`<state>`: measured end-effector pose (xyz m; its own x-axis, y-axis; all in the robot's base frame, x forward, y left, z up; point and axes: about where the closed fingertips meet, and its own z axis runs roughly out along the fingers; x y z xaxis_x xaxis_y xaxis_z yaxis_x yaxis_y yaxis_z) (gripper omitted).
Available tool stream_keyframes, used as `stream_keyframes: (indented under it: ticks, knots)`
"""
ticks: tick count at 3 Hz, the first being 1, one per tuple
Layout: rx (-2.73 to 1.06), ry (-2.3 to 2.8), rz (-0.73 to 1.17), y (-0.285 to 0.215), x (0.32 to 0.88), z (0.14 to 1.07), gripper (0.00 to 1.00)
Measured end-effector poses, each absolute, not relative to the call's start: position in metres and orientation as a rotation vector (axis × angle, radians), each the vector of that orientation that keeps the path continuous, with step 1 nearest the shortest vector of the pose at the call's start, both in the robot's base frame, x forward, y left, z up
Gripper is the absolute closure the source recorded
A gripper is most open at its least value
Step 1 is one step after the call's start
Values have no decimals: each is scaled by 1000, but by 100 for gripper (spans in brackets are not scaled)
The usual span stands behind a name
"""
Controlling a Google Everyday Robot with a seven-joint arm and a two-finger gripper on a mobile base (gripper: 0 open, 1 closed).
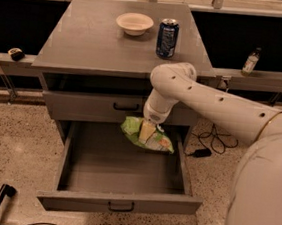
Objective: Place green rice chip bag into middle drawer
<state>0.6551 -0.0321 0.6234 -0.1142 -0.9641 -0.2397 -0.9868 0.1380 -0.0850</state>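
The green rice chip bag, lime green with white and orange print, hangs in my gripper over the back right part of the open middle drawer. The gripper's pale fingers are closed on the bag's middle, and the bag sticks out left and right of them. The drawer is pulled far out, its grey floor bare, its black bar handle at the front. The bag is above the drawer floor, just below the closed handled drawer front above.
A cream bowl and a dark blue soda can stand on the cabinet top. A small bottle stands on the ledge at right. Cables lie on the floor right of the cabinet. A black object lies at lower left.
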Motion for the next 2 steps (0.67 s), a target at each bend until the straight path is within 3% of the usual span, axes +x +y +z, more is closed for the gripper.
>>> stream_keyframes:
  ticks: [2]
  knots:
    - [-1737,2155,225,-24,664,572,57]
